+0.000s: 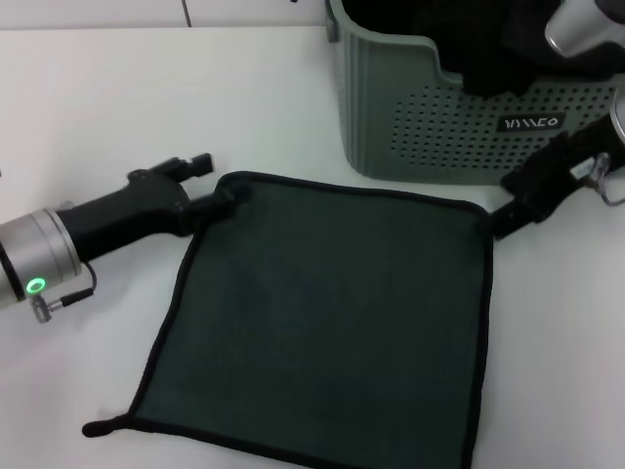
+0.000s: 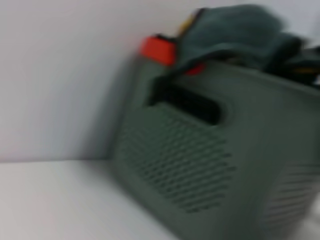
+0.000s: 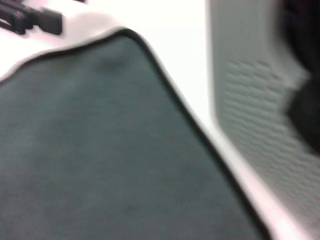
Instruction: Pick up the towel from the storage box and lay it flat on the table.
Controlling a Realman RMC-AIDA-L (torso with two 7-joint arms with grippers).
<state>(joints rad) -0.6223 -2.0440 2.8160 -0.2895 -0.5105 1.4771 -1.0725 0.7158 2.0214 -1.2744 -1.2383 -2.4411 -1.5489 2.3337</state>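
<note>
The dark green towel (image 1: 327,322) with black edging lies spread flat on the white table (image 1: 117,98), its small loop at the near left corner. It also shows in the right wrist view (image 3: 100,150). My left gripper (image 1: 216,183) is open at the towel's far left corner, its lower finger (image 1: 223,203) above the edge. My right gripper (image 1: 506,213) sits at the towel's far right corner, beside the storage box (image 1: 439,127). The left gripper (image 3: 35,20) shows far off in the right wrist view.
The grey-green box stands at the far right of the table with dark fabric (image 1: 488,49) inside. In the left wrist view the box (image 2: 200,165) holds a dark green cloth (image 2: 235,30) and something red (image 2: 157,49). White table lies left of the box.
</note>
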